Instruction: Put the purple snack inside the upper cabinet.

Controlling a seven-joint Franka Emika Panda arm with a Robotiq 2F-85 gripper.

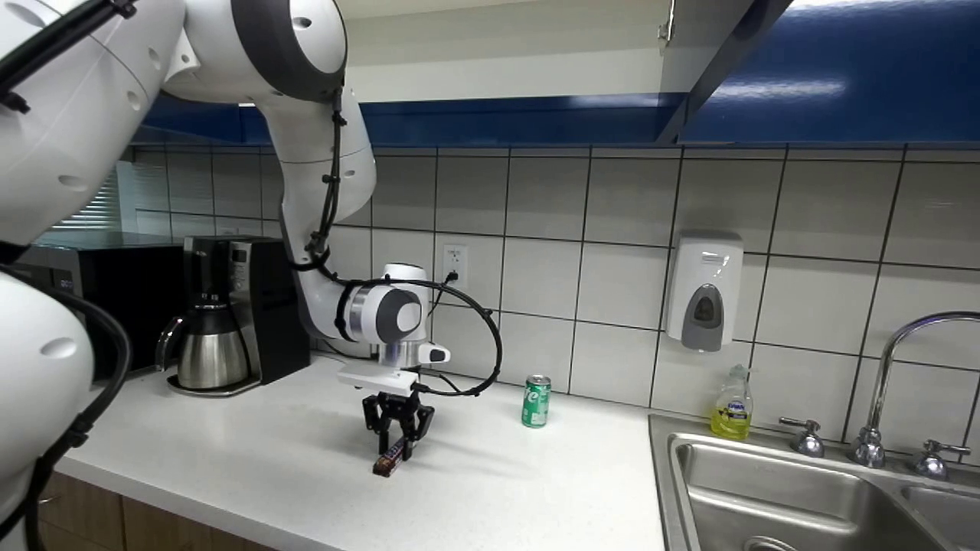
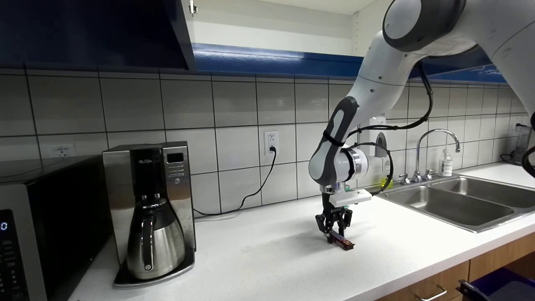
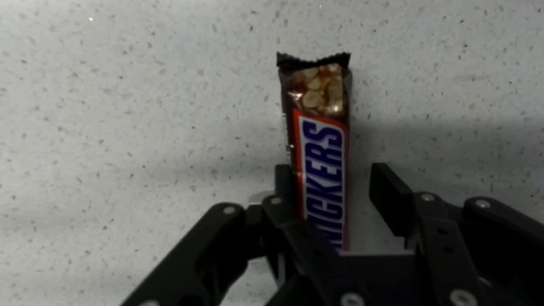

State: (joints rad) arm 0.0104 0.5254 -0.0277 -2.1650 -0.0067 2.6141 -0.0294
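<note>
"When you look in the wrist view, what do you see?"

"A Snickers bar (image 3: 318,148), lying on the white table (image 3: 127,106). The black pincer (image 3: 333,187) reaches around it."

"Is it holding the bar?"

"Its two fingers (image 3: 389,197) are spread apart, with the bar between them. One finger is right next to the bar, and I can't tell if they touch. A gap shows between the bar and the other finger."

"And where is the upper cabinet (image 2: 271,31)?"

"High on the tiled wall (image 1: 620,283), standing open, so we see its white inside. The bar is well below it, down on the table."

"What else is on the table?"

"In an exterior view, a green drink can (image 1: 536,401) stands up straight near the wall. Next along is the metal sink (image 1: 668,474), with a bottle of yellow dish soap (image 1: 732,413) at its back edge."

"And that white thing on the wall?"

"A soap dispenser (image 1: 706,283). In an exterior view, a coffee maker (image 2: 180,209) stands beside the microwave (image 2: 71,217), with a metal pot (image 2: 159,251) in it."
</note>
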